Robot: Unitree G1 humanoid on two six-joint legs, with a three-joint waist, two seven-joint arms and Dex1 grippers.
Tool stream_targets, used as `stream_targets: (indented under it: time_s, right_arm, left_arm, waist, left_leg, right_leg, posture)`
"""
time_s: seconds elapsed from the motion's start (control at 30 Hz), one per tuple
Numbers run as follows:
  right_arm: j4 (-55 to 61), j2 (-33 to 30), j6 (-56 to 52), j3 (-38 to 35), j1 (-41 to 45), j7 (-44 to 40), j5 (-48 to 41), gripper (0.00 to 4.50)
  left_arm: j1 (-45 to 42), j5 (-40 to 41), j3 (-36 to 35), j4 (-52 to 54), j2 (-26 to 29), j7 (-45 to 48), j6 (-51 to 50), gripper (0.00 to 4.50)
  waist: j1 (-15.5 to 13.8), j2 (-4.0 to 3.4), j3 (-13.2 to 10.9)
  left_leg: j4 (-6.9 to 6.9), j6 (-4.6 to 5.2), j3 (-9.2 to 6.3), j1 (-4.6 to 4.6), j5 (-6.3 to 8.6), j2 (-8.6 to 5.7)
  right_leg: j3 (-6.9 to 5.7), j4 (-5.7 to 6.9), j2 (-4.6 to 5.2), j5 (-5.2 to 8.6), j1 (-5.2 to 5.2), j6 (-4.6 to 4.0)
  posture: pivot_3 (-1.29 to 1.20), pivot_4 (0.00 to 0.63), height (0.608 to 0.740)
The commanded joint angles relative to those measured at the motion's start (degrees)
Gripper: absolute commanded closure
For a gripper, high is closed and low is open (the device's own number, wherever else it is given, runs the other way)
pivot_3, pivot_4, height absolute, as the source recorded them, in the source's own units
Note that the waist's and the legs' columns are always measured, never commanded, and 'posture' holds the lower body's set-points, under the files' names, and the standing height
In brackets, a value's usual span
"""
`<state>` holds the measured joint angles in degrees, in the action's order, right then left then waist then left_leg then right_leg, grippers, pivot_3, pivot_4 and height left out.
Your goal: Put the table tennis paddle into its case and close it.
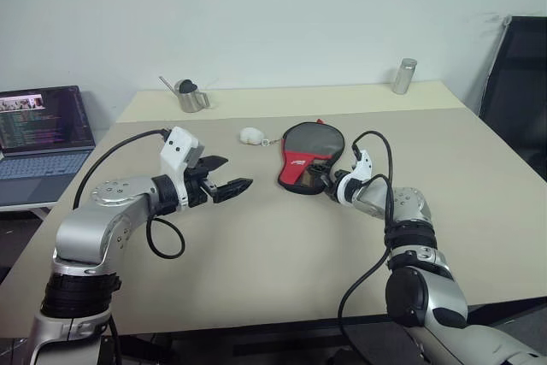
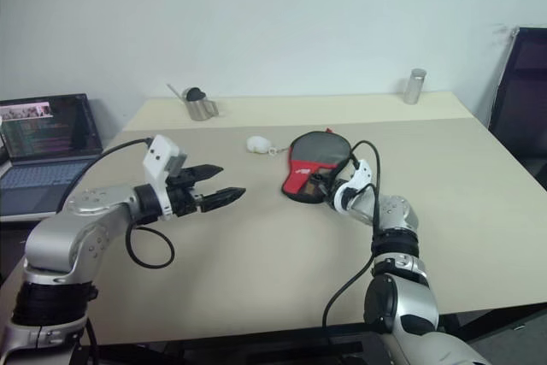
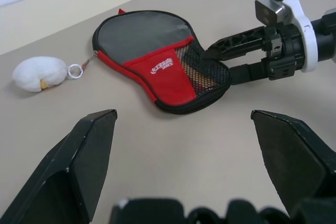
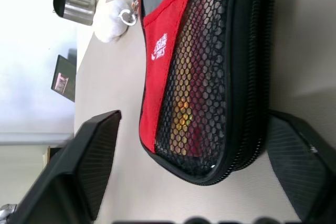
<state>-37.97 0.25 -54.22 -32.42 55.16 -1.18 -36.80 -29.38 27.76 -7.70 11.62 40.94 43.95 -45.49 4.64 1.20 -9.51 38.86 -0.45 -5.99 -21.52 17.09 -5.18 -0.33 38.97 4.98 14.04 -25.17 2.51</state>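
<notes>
The case (image 1: 308,151) lies flat near the table's middle, black with a red panel and a mesh pocket (image 3: 202,74). Wood and red stripes show through the mesh (image 4: 184,114): the table tennis paddle's handle, inside the case. My right gripper (image 1: 329,182) lies low at the case's narrow end, open. Its fingers (image 4: 97,156) straddle that end with a gap on one side. My left gripper (image 1: 238,172) hovers open above the table to the left of the case, with nothing between its fingers (image 3: 79,156).
A white plush keyring (image 1: 251,135) lies just left of the case's round end. A metal watering can (image 1: 191,96) and a metal cylinder (image 1: 404,76) stand at the table's far edge. A laptop (image 1: 43,130) sits off to the left, a black chair (image 1: 517,83) to the right.
</notes>
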Motion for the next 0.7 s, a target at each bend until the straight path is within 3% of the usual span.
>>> stream_targets:
  time_s: [0.03,0.33,0.57,0.7]
  right_arm:
    - [-0.13,-0.74,1.02,0.66,0.44,-0.05,-0.46,1.26]
    - [-0.69,-1.25,2.06,0.53,-0.12,2.18,-0.49,4.43]
    - [5.17,-1.65,-3.05,0.85,-2.36,4.38,-2.37,4.47]
    - [17.63,-3.45,-17.89,3.74,-7.5,3.7,-6.14,4.47]
  left_arm:
    - [-0.16,-0.35,-0.63,1.82,0.7,-0.68,1.3,0.0]
    - [-1.59,-1.92,0.83,-0.5,0.05,-1.25,3.05,0.0]
    - [-2.06,-3.12,2.43,-2.19,-0.39,-0.97,4.95,0.0]
    - [-2.56,-3.68,3.4,-3.52,-0.75,-0.5,5.99,0.0]
  waist:
    - [0.0,0.0,0.0]
    - [-0.03,0.01,0.0]
    - [-0.56,0.01,0.0]
    - [-1.44,0.0,0.0]
  left_leg:
    - [0.0,0.0,0.0,0.0,0.0,0.0]
    - [-0.01,0.0,0.0,-0.05,0.0,-0.01]
    - [0.0,0.0,-0.04,-0.07,0.0,-0.01]
    - [0.0,0.0,-0.1,-0.27,0.0,-0.01]
  right_leg:
    - [0.0,0.0,0.0,0.0,-0.01,0.0]
    - [-0.01,-0.02,0.01,0.0,-0.03,0.0]
    - [-0.04,-0.03,0.01,0.0,-0.02,0.0]
    - [-0.1,-0.11,0.03,0.0,-0.15,0.0]
  posture:
    - [0.0,0.15,0.74]
    - [0.0,0.15,0.74]
    - [0.0,0.15,0.74]
    - [0.0,0.15,0.74]
